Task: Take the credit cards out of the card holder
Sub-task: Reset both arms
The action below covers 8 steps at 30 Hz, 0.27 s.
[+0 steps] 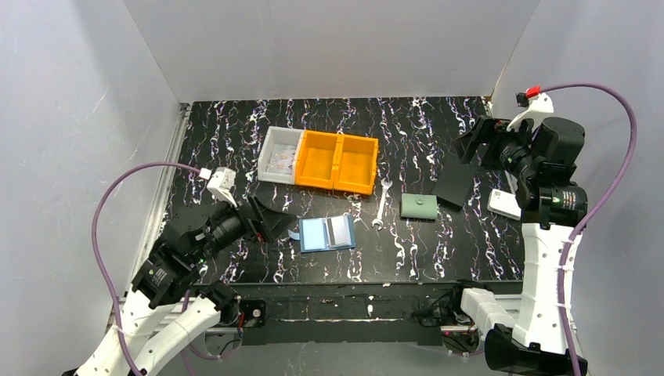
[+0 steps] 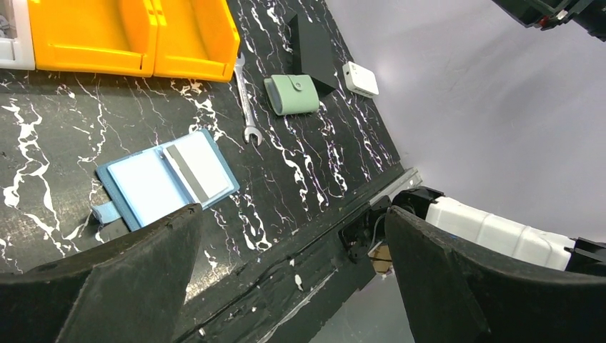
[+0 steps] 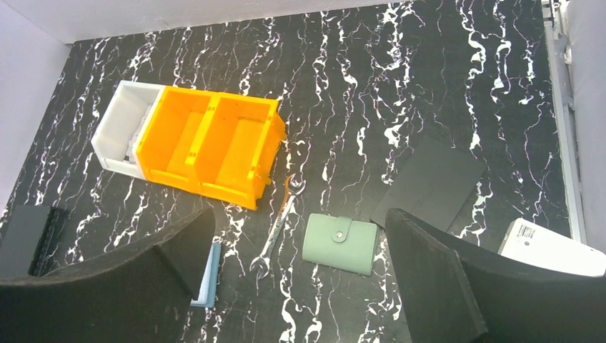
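Blue and opened like a book, the card holder (image 1: 317, 235) lies flat on the black marbled tabletop (image 1: 431, 117), near the front edge and about midway across. You can see 1 pale credit card (image 1: 339, 231) with a grey stripe on its right half; whether it sits in a pocket or loose on top, I cannot tell. Your left claw (image 1: 270, 219) hovers just left of the holder, jaws spread wide and gripping nothing. The holder's snap tab (image 1: 294, 234) points toward it. Your right claw (image 1: 474, 135) hangs above the far right of the tabletop, also released and empty. Right of the holder lie a wrench (image 1: 381, 205), then a pale green pouch (image 1: 419, 206), a flat black sheet (image 1: 454, 184) and a small white box (image 1: 505, 204). Behind the holder stand 2 orange bins (image 1: 337, 160) with 1 white bin (image 1: 279, 154) against their left side.
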{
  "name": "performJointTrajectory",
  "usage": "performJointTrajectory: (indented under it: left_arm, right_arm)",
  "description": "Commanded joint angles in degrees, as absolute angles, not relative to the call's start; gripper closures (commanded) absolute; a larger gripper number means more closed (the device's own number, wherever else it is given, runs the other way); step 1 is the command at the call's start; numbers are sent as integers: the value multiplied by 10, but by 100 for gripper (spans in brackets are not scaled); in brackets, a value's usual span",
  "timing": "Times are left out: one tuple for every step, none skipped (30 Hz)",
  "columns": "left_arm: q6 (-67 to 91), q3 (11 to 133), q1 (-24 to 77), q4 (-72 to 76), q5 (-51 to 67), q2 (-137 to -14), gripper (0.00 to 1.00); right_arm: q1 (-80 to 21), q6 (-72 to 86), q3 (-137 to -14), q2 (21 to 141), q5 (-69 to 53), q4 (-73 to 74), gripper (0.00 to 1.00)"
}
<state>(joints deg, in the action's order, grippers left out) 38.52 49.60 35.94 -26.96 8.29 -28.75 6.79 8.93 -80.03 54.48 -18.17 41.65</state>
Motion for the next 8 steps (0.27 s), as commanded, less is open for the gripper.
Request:
performJointTrajectory:
  left_arm:
    - [374, 517, 357, -278, 74, -278, 2]
    - [374, 517, 357, -278, 74, -277, 2]
    - [373, 518, 357, -278, 75, -278, 2]
    - [372, 520, 357, -278, 76, -280, 2]
    - [370, 522, 357, -278, 76, -282, 2]
    - [366, 525, 357, -280, 77, -284, 2]
    - [363, 528, 357, -283, 77, -287, 2]
    - [359, 531, 357, -287, 78, -289, 2]
  right_arm:
    - [73, 97, -819, 546, -192, 396, 2]
    - [74, 97, -820, 546, -191, 396, 2]
    - [75, 94, -821, 547, -193, 397, 2]
    - [76, 86, -821, 547, -199, 398, 2]
    - [80, 86, -821, 547, -205, 398, 2]
    - [81, 89, -822, 548, -208, 397, 2]
    - [83, 91, -822, 546, -207, 391, 2]
    - [83, 91, -824, 544, -209, 388, 2]
